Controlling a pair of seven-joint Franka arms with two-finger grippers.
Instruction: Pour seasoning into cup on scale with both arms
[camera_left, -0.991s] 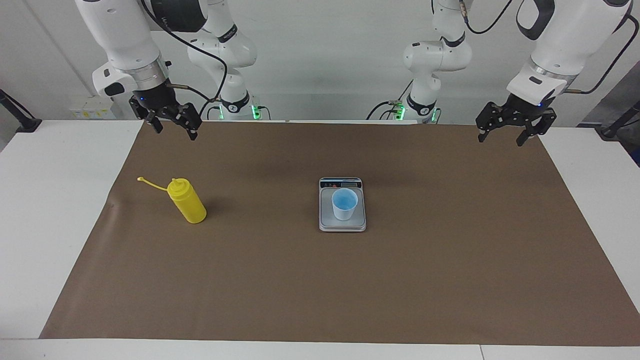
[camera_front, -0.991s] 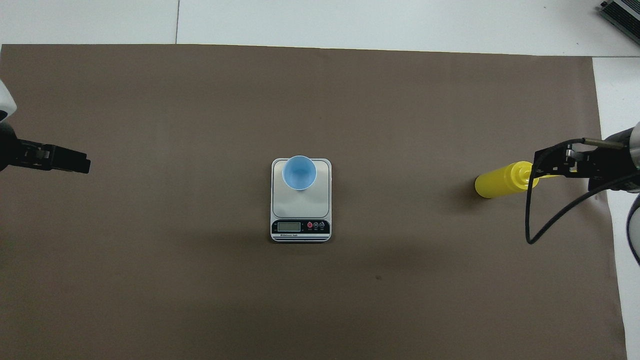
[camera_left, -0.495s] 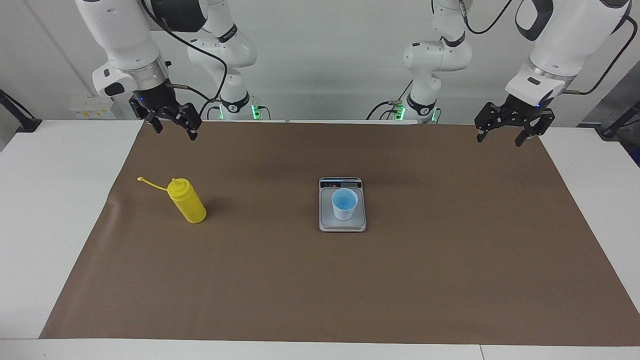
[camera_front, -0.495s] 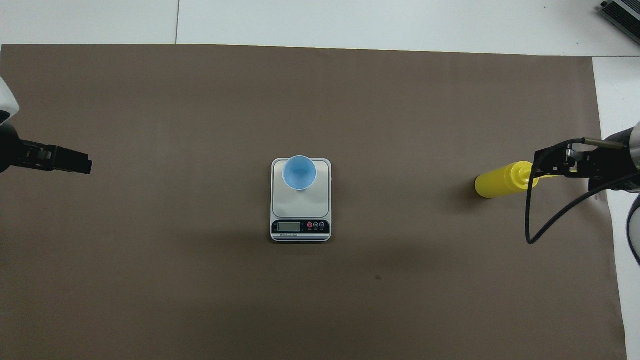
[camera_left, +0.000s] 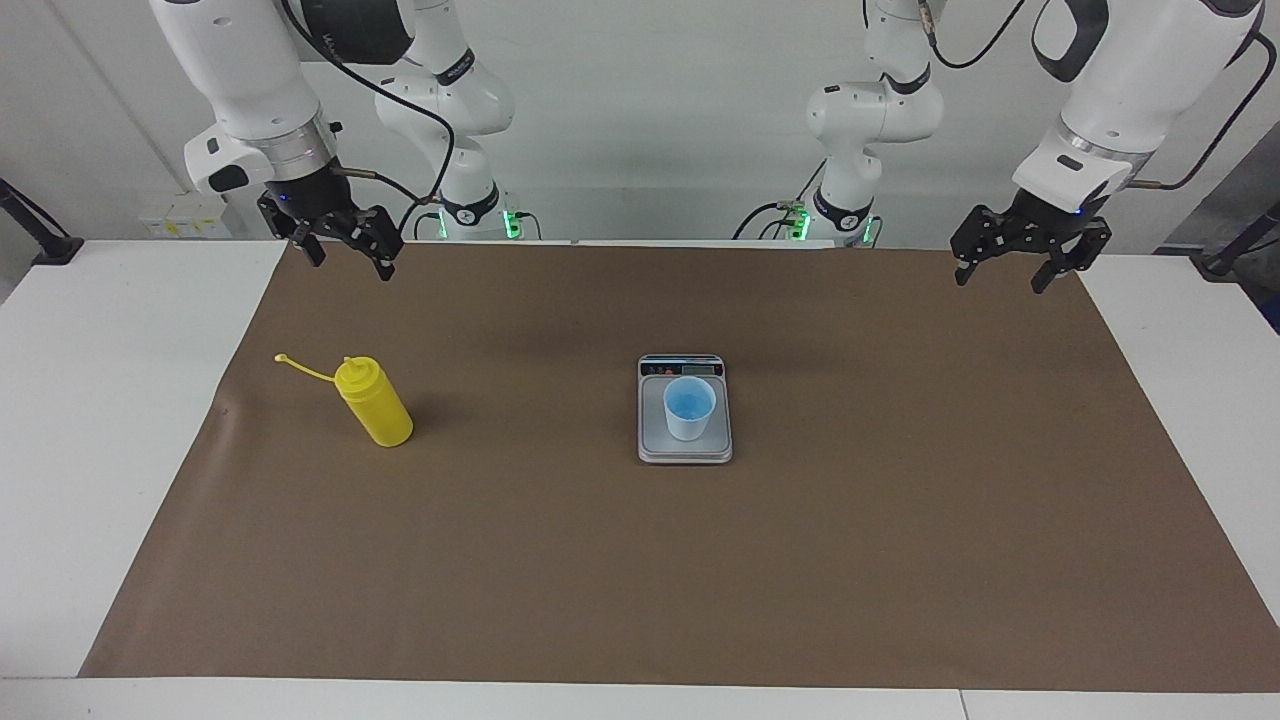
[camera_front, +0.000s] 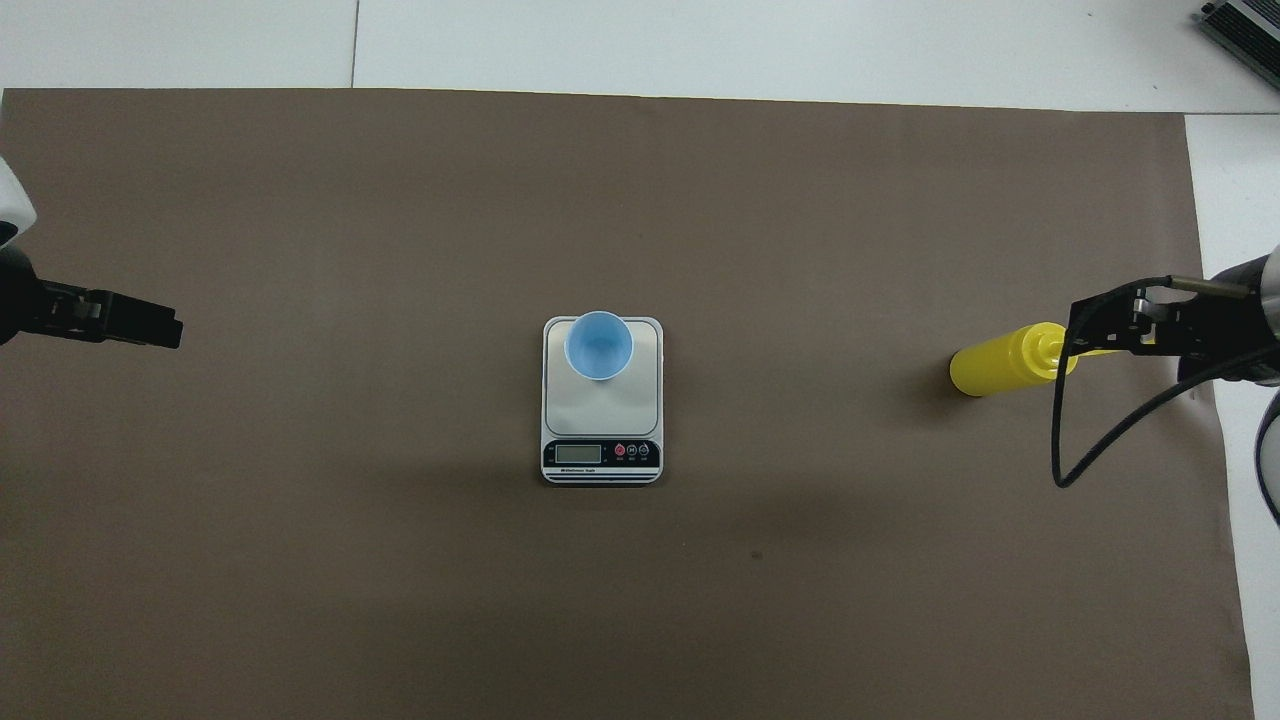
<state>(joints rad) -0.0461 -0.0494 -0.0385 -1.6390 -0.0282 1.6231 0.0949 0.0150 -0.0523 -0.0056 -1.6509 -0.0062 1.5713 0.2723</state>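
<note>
The yellow seasoning bottle (camera_left: 375, 403) (camera_front: 1000, 360) stands upright on the brown mat toward the right arm's end, its cap strap hanging off to the side. A pale-blue cup (camera_left: 689, 408) (camera_front: 598, 346) stands on the silver scale (camera_left: 685, 447) (camera_front: 602, 410) at mid-table, with the scale's display strip toward the robots. My right gripper (camera_left: 346, 261) (camera_front: 1075, 326) hangs open in the air over the mat, well apart from the bottle. My left gripper (camera_left: 1000, 278) (camera_front: 165, 328) hangs open over the mat at the left arm's end. Both hold nothing.
A brown mat (camera_left: 640, 560) covers most of the white table (camera_left: 100, 420). A black cable (camera_front: 1060, 440) loops down from the right wrist. A dark device (camera_front: 1245, 25) sits at the table's corner farthest from the robots.
The left gripper wavered very slightly in place. The bottle, cup, scale and right gripper have stayed put.
</note>
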